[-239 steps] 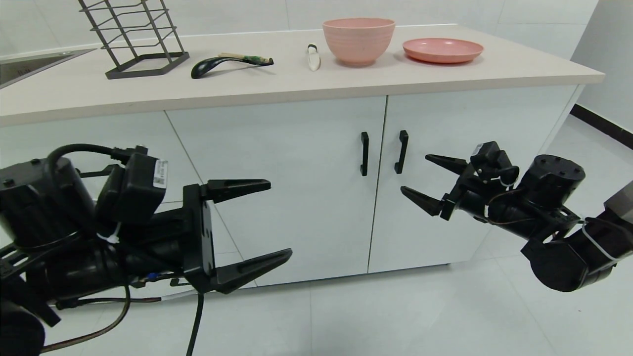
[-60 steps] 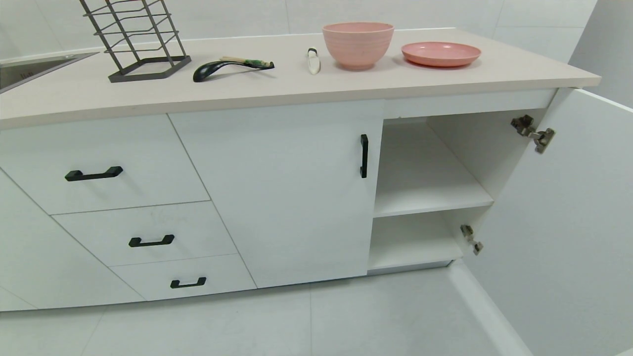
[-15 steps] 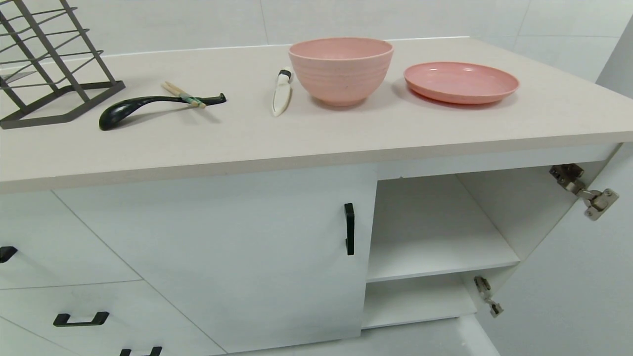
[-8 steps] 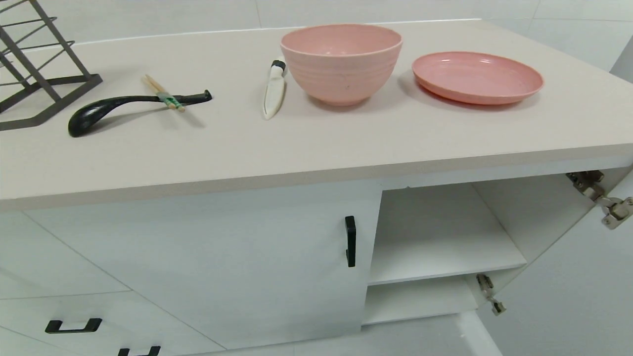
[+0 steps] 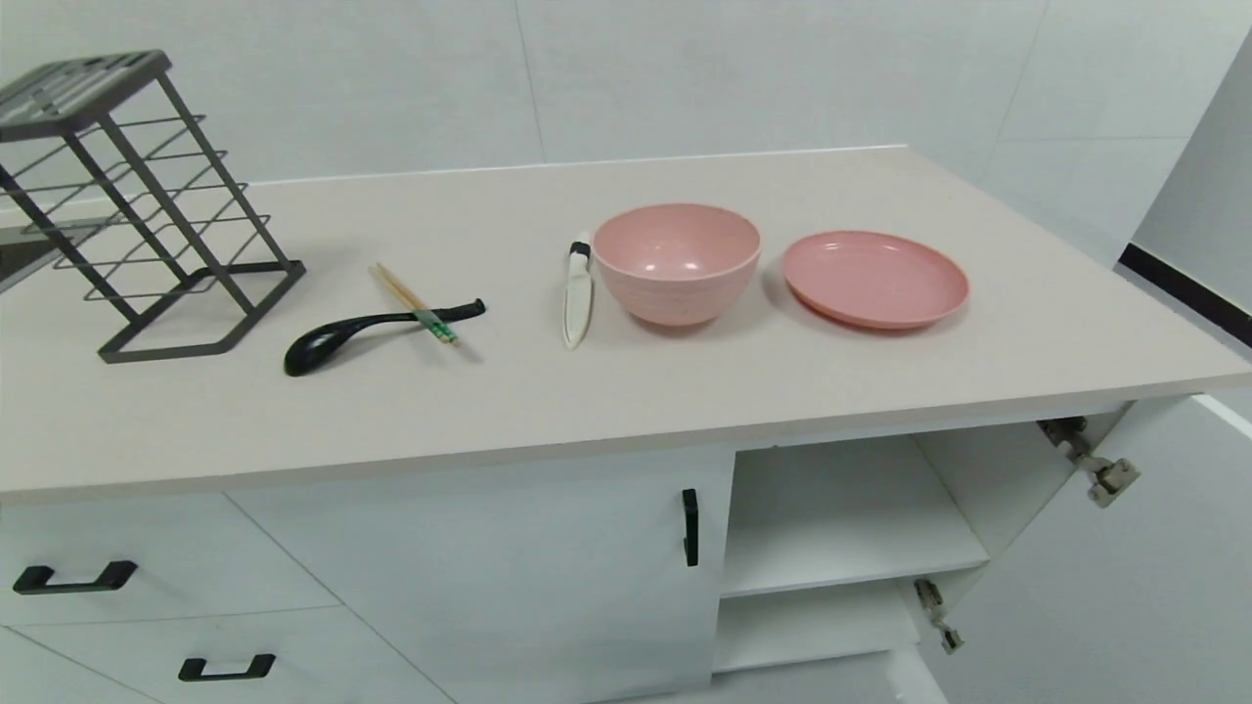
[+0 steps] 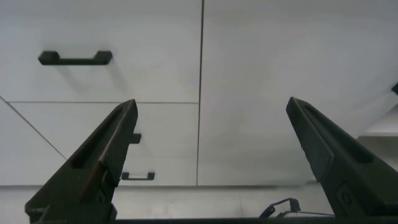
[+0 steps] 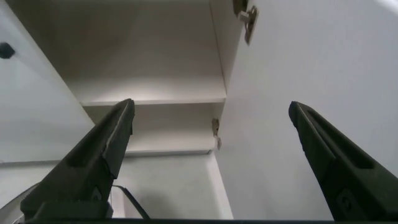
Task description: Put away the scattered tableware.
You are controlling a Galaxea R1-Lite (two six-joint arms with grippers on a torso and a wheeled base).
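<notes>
Five pieces of tableware are spread along the counter (image 5: 606,401): a black spoon (image 5: 342,335) with chopsticks (image 5: 413,303) laid across its handle, a white knife (image 5: 577,298) just beside a pink bowl (image 5: 675,262), and a pink plate (image 5: 873,279) near the bowl's other side. A wire rack (image 5: 147,210) is stood towards the counter's left end, probably as a holder for some pieces. The cabinet door (image 5: 1125,587) is swung wide, so the shelf (image 5: 841,533) inside is judged ready for the dishes. The left end effector (image 6: 211,107) is held low before the drawer fronts (image 6: 124,81), the right end effector (image 7: 211,107) before the open cupboard. Both are spread wide and empty.
</notes>
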